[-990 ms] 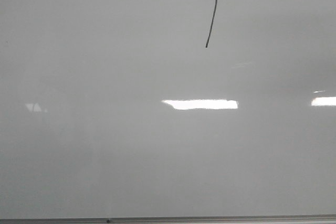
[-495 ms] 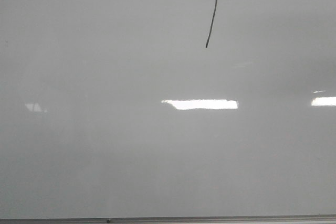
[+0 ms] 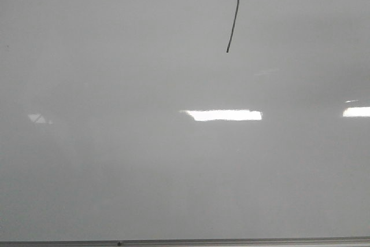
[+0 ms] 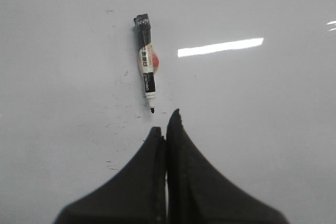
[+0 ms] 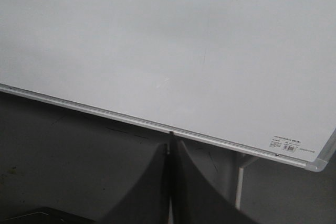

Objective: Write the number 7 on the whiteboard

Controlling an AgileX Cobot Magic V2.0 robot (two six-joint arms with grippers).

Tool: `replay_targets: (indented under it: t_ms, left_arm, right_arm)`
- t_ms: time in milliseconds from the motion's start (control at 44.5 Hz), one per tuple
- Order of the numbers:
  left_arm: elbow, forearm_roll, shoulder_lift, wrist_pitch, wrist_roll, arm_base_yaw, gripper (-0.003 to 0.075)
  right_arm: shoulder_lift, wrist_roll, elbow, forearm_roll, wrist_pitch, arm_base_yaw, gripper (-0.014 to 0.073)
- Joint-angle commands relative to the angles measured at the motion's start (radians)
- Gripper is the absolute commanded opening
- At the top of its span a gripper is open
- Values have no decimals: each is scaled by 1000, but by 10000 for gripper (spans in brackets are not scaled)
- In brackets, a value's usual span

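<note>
Plainly, the left gripper (image 4: 166,121) has its fingers pressed together, empty, just short of an uncapped marker (image 4: 145,61) lying on the whiteboard (image 3: 115,160); the number 7 (image 3: 232,20) sits upper centre-right; the right gripper (image 5: 171,142) is likewise closed, near the board's metal edge (image 5: 105,113).

Front view: hand-drawn number 7 (image 3: 231,20) in dark ink on the whiteboard (image 3: 115,160), upper area, right of centre; short top bar, long slanted stem

Left wrist view: marker (image 4: 146,63) lying on the board; label with print along the barrel and white lettering on the black cap, too small to read

Right wrist view: small printed sticker (image 5: 287,145) at a board corner, barcode-like, illegible
</note>
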Motion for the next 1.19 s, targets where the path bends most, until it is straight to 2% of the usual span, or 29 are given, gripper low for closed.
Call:
replay_targets:
  t_ms: [0,90,225,382,517,922,1170]
  left_arm:
    - [103,5,-60,-209,-9,15,-20]
    - [233,-8,-125,-302,-9,28,-20]
    - [387,-18,-213,-510,-9,49,-20]
    - [494,-61,-211,-714,-9,52,-20]
    - [490,-66,-211,-674,-9,52,-20]
    - [490,-63,-209,-674,-14,52,-20]
    - [490,-36,-209,-674,-62,52,-20]
  right_arm:
    - [9,3,-21,-5,-58,-6,-67]
    - [9,3,-21,-5,-58,-6,-67]
    - [9,3,-21,-5,-58,-6,-67]
    - [9,3,-21,-5,-57,-6,-67]
    - [9,3,-21,-5,-57,-6,-67]
    - [9,3,-21,-5,-57,-6,-67]
    - [9,3,-21,-5,-57,-6,-67]
